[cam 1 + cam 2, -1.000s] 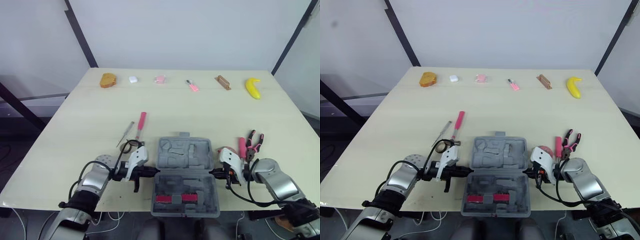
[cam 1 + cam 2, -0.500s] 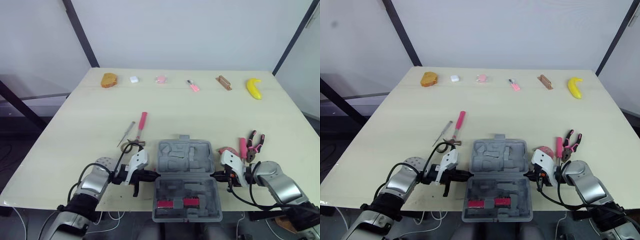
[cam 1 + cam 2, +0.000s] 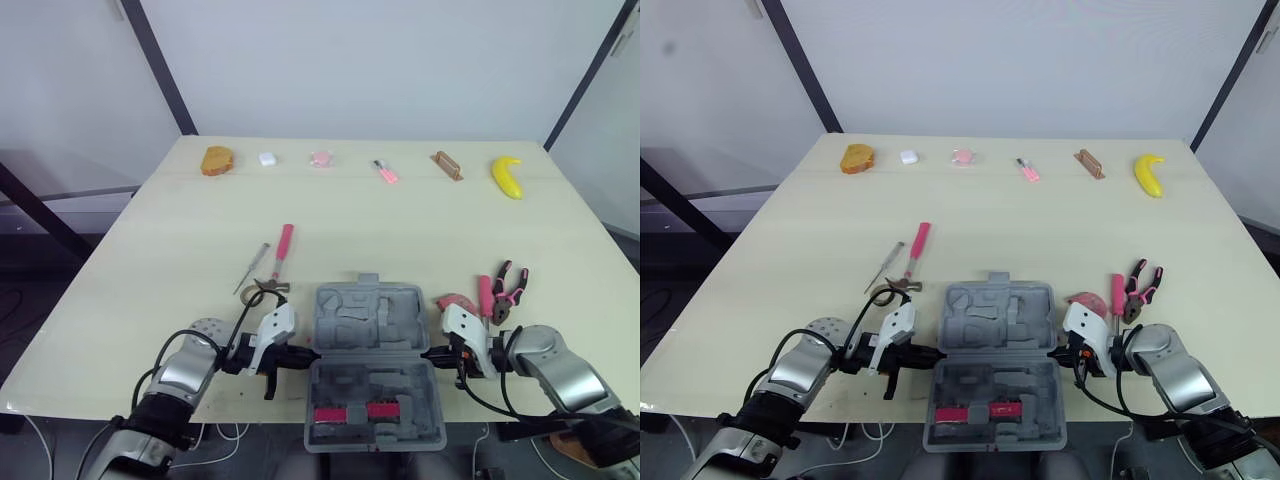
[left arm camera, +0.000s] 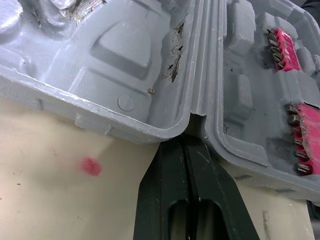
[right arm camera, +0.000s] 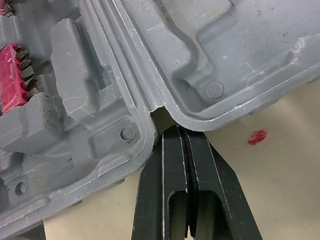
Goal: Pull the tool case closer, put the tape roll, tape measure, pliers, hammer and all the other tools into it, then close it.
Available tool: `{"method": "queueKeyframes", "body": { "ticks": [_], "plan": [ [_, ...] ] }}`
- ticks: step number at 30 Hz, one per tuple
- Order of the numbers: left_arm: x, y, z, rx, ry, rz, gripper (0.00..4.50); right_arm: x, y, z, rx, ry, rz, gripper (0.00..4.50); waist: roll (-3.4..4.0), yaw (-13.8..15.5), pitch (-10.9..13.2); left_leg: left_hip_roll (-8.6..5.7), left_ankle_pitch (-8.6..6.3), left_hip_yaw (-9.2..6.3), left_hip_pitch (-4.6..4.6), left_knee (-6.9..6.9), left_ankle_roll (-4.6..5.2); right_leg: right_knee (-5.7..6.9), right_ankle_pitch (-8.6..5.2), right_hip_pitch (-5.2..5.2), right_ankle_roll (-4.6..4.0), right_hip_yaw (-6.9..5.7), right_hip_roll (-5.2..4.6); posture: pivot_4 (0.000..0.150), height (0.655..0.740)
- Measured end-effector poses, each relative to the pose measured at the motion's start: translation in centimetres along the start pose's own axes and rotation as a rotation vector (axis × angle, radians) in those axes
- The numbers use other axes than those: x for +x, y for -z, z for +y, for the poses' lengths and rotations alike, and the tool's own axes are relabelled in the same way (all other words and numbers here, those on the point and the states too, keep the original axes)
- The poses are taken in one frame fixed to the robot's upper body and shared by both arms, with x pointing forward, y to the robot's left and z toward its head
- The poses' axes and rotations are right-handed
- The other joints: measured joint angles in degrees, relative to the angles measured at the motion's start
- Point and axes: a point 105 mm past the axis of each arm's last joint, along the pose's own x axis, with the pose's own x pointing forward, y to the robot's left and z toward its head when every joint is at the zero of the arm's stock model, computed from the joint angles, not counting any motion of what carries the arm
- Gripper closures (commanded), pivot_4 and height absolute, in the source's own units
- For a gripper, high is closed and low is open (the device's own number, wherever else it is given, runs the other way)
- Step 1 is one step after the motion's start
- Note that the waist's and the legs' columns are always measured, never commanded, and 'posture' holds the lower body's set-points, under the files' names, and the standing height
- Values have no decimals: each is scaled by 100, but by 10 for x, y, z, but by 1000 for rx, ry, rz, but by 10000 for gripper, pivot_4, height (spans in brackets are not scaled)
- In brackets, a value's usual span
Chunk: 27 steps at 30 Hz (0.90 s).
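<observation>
My jaws are clenched: left gripper (image 4: pixel 186 142) and right gripper (image 5: pixel 181 131) tips sit in the hinge notches of the open tool case (image 3: pixel 365 318), at the table's (image 3: pixel 150 250) front edge. From above, pliers (image 3: pixel 508 288) lie just beyond my right.

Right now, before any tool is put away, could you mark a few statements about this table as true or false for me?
1. The tool case lies open on the table. True.
2. The pliers are inside the case. False: they lie on the table, to the right of the case.
3. The left hand and the right hand both have their fingers shut, with the tips at the case's hinge line, one on each side. True.
4. The banana lies at the far left of the table. False: it lies at the far right.
5. The hammer with the pink handle lies on the table, outside the case. True.
</observation>
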Motion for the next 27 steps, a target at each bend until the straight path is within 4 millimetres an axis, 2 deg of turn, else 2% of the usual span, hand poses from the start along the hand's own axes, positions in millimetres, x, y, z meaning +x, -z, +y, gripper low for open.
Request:
{"method": "queueKeyframes", "body": {
  "ticks": [27],
  "plan": [
    [4, 1, -3, 7, 23, 9, 44861, -2, 3, 6, 10, -15, 18, 45000, -1, 6, -1, 0, 0, 0, 0, 0, 0, -1, 0, 1, 0, 0, -1, 1500, 7400]
  ]
}}
